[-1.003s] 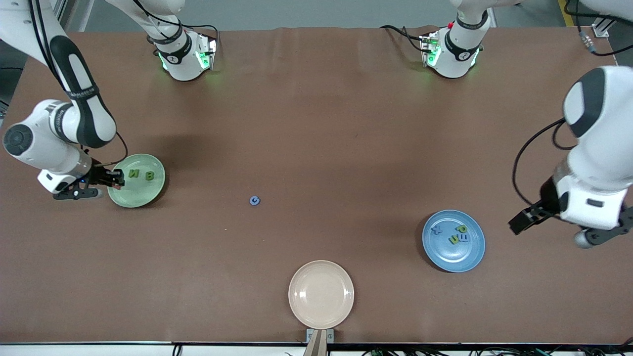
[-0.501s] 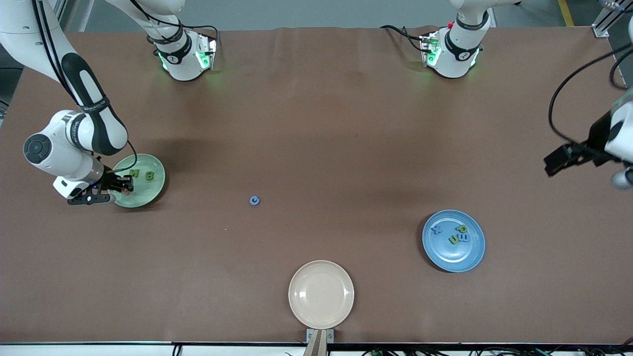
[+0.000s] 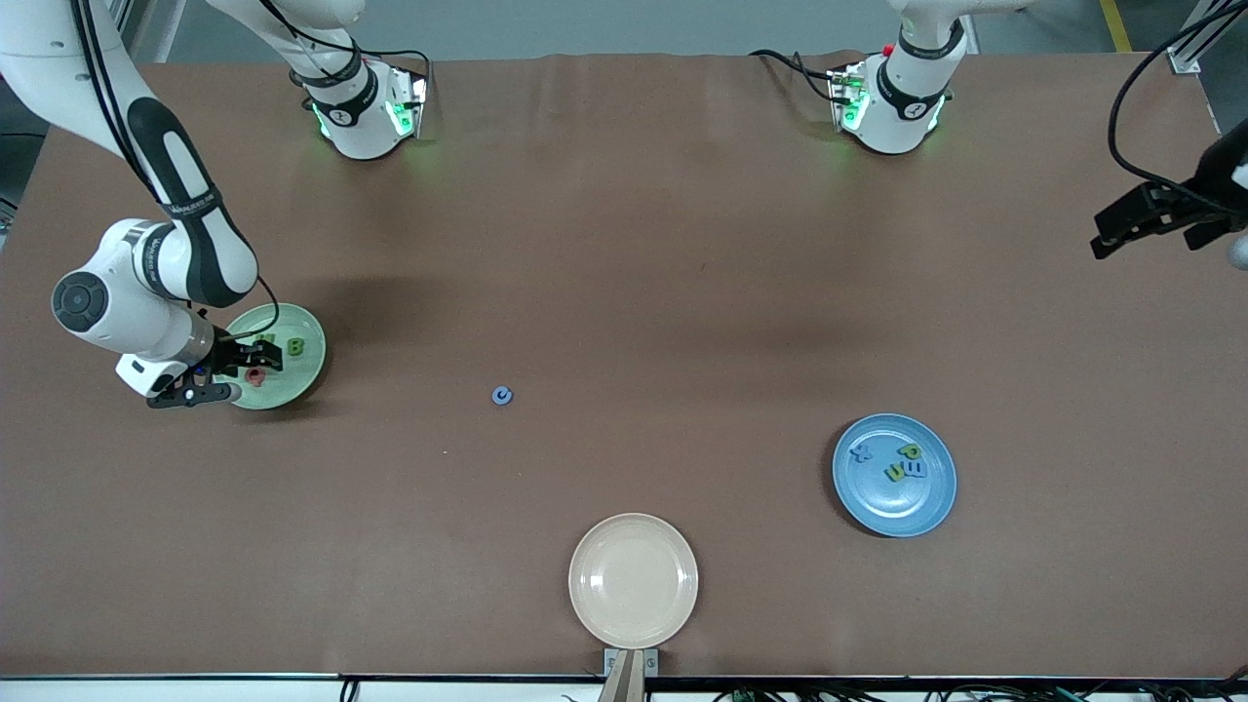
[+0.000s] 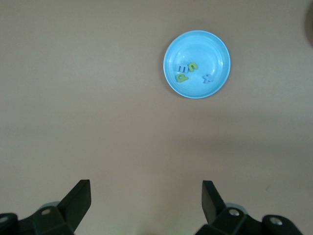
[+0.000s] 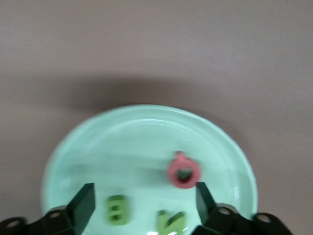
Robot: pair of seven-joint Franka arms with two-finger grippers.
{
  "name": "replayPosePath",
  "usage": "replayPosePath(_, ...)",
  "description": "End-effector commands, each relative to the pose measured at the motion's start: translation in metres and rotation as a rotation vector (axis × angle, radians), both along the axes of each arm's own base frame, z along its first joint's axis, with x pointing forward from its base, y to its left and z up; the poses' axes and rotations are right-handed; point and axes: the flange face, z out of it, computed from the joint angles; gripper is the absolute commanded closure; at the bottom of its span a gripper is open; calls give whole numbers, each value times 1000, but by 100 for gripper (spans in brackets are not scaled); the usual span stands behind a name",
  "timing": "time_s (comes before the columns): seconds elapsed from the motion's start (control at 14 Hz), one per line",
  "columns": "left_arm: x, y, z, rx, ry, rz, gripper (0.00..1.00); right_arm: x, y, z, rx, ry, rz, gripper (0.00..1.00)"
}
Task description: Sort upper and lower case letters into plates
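The pale green plate [image 3: 304, 374] lies at the right arm's end of the table and holds a green B [image 3: 295, 345], a green N [image 5: 171, 223] and a red round letter [image 3: 255, 374]. My right gripper [image 3: 259, 358] hangs open just over this plate [image 5: 146, 110], with the red letter [image 5: 184, 170] lying free beside one finger. The blue plate [image 3: 877, 515] holds several green and blue letters [image 3: 905, 462]. A small blue letter c [image 3: 502, 395] lies alone mid-table. My left gripper [image 3: 1111, 234] is open and empty, high over the table's edge at the left arm's end; the left wrist view shows the blue plate [image 4: 221, 49] far below.
A cream-beige plate [image 3: 634, 581] sits empty at the table edge nearest the front camera. The two arm bases [image 3: 366, 107] [image 3: 892, 102] stand along the edge farthest from that camera.
My right gripper has opened and the red letter now lies in the green plate. The left arm has risen and swung away from the blue plate toward its end of the table.
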Motion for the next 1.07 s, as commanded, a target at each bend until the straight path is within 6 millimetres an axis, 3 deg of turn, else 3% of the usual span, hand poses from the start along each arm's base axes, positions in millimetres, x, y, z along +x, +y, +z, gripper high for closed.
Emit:
replayPosePath(0.0, -11, -7, -1, -9, 9, 2, 0, -6, 78, 42, -31, 20, -130, 0)
replayPosePath(0.29, -13, -26, -3, -5, 10, 3, 0, -3, 212, 56, -66, -33, -336, 0)
replayPosePath(0.43, -16, -29, 0, -3, 9, -1, 0, -6, 291, 46, -53, -45, -457, 0)
replayPosePath(0.5, -17, -28, 0, -3, 9, 2, 0, -2, 314, 39, -47, -45, -489, 0)
replayPosePath(0.64, -17, -28, 0, -3, 9, 2, 0, 7, 351, 28, -21, -36, -570, 0)
replayPosePath(0.79, -22, -28, 5, -3, 1, 1, 0, 17, 370, 12, 21, -56, -628, 0)
replayPosePath(1.0, -26, -28, 11, -22, -8, 2, 0, 27, 378, -21, 36, -81, -647, 0)
